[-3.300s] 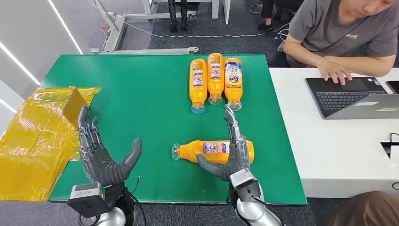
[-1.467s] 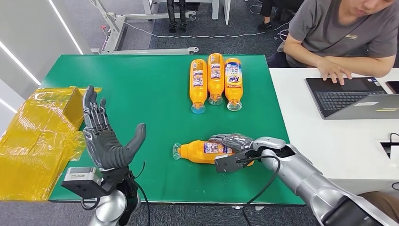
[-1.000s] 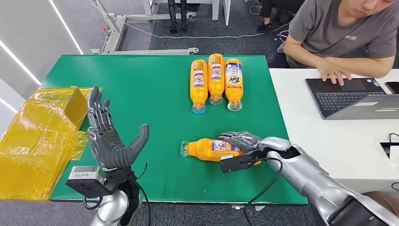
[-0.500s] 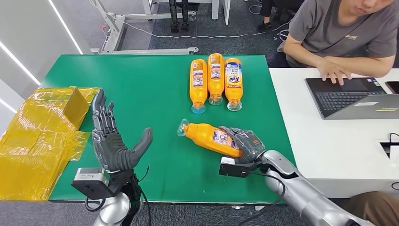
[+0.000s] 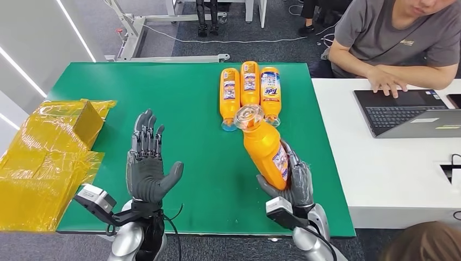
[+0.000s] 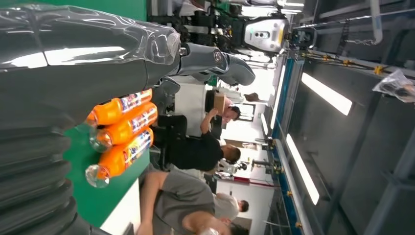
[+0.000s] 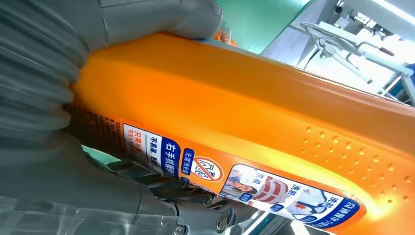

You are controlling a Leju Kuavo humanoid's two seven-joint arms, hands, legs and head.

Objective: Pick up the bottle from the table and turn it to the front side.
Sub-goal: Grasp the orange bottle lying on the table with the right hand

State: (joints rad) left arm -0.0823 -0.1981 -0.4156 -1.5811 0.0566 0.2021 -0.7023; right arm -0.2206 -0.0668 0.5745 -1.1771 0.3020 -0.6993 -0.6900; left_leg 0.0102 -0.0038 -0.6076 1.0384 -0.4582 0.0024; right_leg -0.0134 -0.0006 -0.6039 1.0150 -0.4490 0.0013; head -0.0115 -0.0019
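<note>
Head view, bottle: we see the orange bottle (image 5: 265, 149) lifted off the green table (image 5: 179, 103), tilted, with its clear cap end up and leaning toward the far side.
Head view, right hand: our right hand (image 5: 291, 185) wraps its fingers around the bottom part of the bottle and holds it tight.
Head view, left hand: our left hand (image 5: 148, 166) is up over the table, well apart from the bottle, palm showing, fingers spread wide, holding nothing.
Head view, other things: three more bottles (image 5: 249, 92) lie side by side at the far edge. A cardboard box covered in yellow tape sits on the left. A person (image 5: 397, 41) sits at a white table with a laptop (image 5: 405, 111).
Left wrist view, bottles: we see the three lying bottles (image 6: 120, 134) on the green top, past our own grey fingers.
Right wrist view, bottle: the bottle (image 7: 254, 117) is very close. A blue and white label (image 7: 235, 181) with small print runs along one side. It looks like the back label, but we cannot be sure.
Right wrist view, fingers: our grey fingers (image 7: 147, 19) press on the orange side, so the grip looks firm.
How to do it well: we think we should roll the wrist slowly until the big front label faces us. We should keep the squeeze steady, because the smooth bottle could slip. We should keep it away from the three bottles behind it.
</note>
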